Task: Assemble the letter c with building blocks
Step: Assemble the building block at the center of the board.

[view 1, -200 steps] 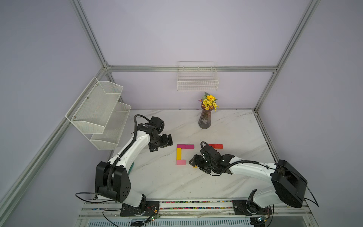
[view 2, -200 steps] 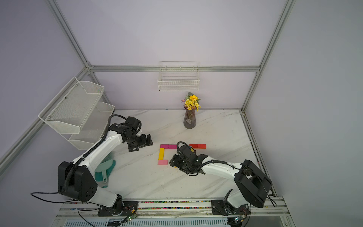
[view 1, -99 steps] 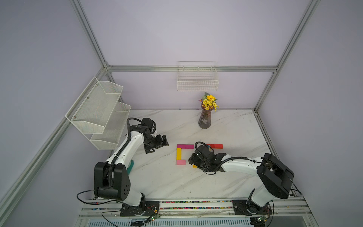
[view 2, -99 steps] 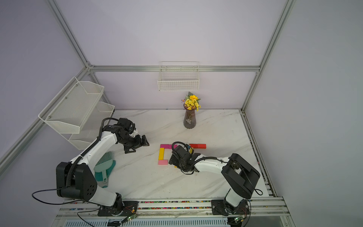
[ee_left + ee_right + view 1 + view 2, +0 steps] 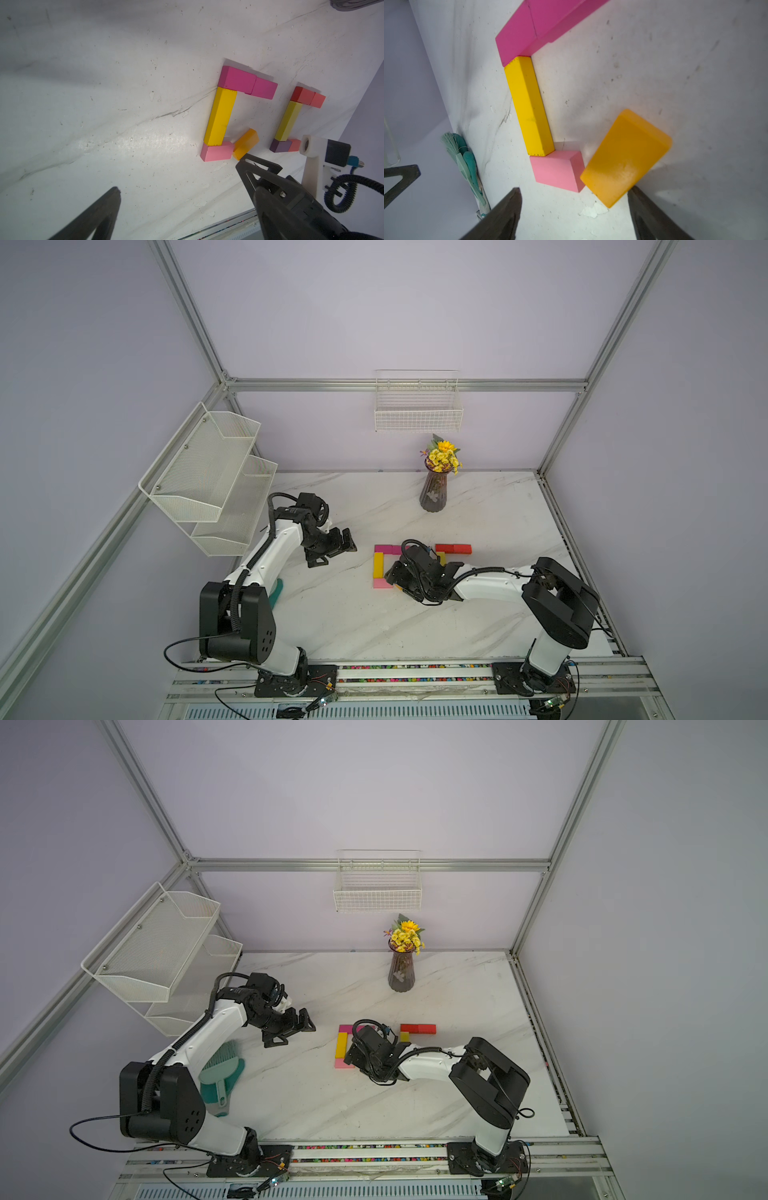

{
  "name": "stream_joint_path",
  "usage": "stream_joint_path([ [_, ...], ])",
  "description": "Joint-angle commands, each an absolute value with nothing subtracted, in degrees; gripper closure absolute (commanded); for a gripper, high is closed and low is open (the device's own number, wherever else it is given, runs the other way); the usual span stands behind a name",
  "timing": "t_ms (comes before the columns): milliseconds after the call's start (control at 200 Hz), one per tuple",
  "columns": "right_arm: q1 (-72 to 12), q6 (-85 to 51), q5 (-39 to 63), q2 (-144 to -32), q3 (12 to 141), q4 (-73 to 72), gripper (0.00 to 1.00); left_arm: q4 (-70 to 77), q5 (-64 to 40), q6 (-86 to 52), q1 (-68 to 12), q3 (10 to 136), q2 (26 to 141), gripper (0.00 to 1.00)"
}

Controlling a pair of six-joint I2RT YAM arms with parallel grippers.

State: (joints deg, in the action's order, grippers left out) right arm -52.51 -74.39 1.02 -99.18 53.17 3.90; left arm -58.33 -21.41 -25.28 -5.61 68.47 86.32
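The right gripper (image 5: 574, 188) is down low on the desk (image 5: 332, 614) with its fingers (image 5: 652, 216) spread wide, not clamped on anything. The orange block (image 5: 626, 158) lies flat just ahead of them, skewed. Its near corner is right against the tip of one finger, and the other finger (image 5: 500, 218) is well clear of it, out past the pink block (image 5: 558, 172). The left wrist view shows that fingertip touching the orange block's end too.

In a top view the C-shape goes like this: two magenta blocks (image 5: 387, 549) side by side along the top, a long yellow block (image 5: 377, 565) running down from their 9 o'clock end, and the pink block at its 6 o'clock end. The orange one sits at the pink block's 3 o'clock with one corner touching it, but it's angled toward roughly 1 o'clock instead of lined up.

Off at 3 o'clock of all that there's another set: red blocks (image 5: 307, 96), a second yellow block (image 5: 287, 120) and a purple block (image 5: 280, 146).

The left gripper (image 5: 293, 1032) hangs over bare desk at the C's 9 o'clock, well apart from the blocks, fingers wide open and empty.
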Motion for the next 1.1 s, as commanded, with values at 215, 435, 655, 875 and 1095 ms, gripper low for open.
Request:
stream_joint_path([
  [215,-51.7,-69.9,-4.4,-92.4,58.7,14.8,0.18,-56.5,-24.6,-24.5,-5.1,67.8,83.5,0.00],
  [435,-50.3,-65.4,-2.8,-100.2,67.6,18.0,0.18,-56.4,-24.8,-24.6,-5.1,67.6,83.1,0.00],
  [655,-49.3,-62.1,-3.0,-106.5,74.7,21.6,0.18,-56.8,-24.9,-24.5,-5.0,67.5,82.8,0.00],
  [875,-48.4,-61.5,-3.0,-109.0,75.8,22.8,0.18,-56.6,-25.2,-24.4,-4.9,67.2,82.2,0.00],
  [1095,-48.4,-61.5,-2.6,-110.3,75.6,23.3,0.18,-56.6,-25.7,-24.4,-4.8,67.5,82.6,0.00],
])
